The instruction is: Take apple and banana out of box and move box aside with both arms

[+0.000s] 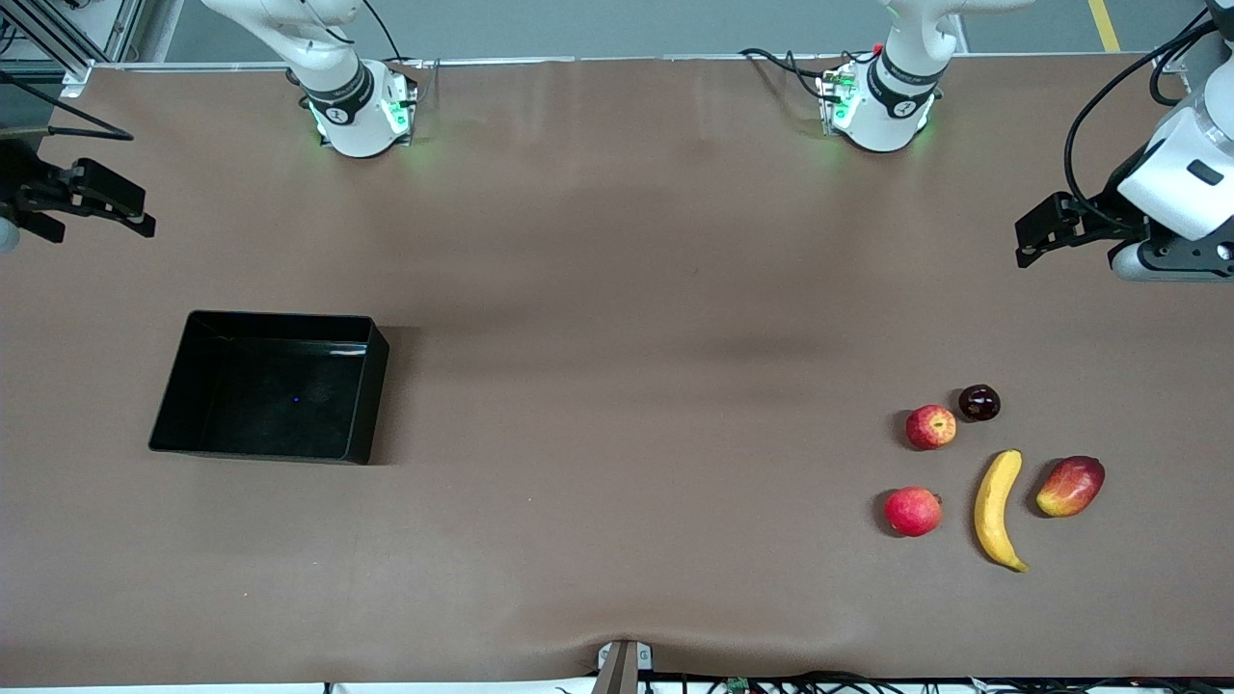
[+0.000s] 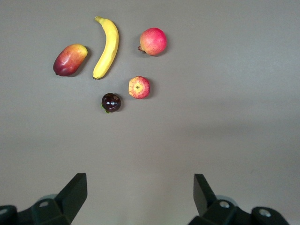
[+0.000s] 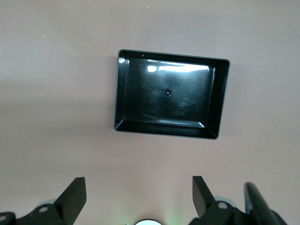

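Hanging wide open and empty, the left gripper (image 2: pixel 139 197) has the small streaked red apple (image 1: pixel 930 427) and long yellow banana (image 1: pixel 998 508) ahead of its fingers – already outside. The right gripper (image 3: pixel 138 199), equally open, faces the empty glossy black tray (image 1: pixel 362 400) – apparently set aside.

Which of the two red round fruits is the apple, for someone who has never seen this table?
Find the fruit cluster at the left arm's end of the table, by the banana. The apple sits beside the dark plum-like fruit, farther from the front camera than the evenly pink-red fruit. Only it has pale yellow streaks and a yellowish stem spot.
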`<action>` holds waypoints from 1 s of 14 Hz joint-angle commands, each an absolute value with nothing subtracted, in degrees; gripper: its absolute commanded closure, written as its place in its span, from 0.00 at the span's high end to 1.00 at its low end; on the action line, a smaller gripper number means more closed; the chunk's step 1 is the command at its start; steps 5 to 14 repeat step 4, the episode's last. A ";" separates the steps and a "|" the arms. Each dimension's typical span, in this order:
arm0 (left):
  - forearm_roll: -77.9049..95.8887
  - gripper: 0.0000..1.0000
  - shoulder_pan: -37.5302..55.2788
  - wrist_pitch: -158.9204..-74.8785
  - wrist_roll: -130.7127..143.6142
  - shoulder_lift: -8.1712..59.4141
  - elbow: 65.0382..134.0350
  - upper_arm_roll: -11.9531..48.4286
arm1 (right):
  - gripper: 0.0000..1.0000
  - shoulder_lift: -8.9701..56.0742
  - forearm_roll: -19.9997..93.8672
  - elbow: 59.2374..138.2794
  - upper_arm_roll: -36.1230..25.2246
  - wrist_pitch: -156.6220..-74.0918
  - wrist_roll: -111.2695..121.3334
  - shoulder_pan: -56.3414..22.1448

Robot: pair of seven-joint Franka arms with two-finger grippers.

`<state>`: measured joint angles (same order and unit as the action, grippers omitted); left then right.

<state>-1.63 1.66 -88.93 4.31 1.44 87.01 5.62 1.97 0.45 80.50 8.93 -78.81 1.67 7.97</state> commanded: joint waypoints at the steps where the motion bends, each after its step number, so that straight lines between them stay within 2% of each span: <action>1: -1.23 1.00 1.49 -88.51 3.87 0.70 86.84 5.54 | 1.00 0.70 0.88 81.74 9.32 -79.10 1.67 9.14; 14: -1.23 1.00 1.49 -88.51 4.22 0.79 86.92 5.54 | 1.00 0.70 0.88 81.74 9.32 -79.01 1.76 9.23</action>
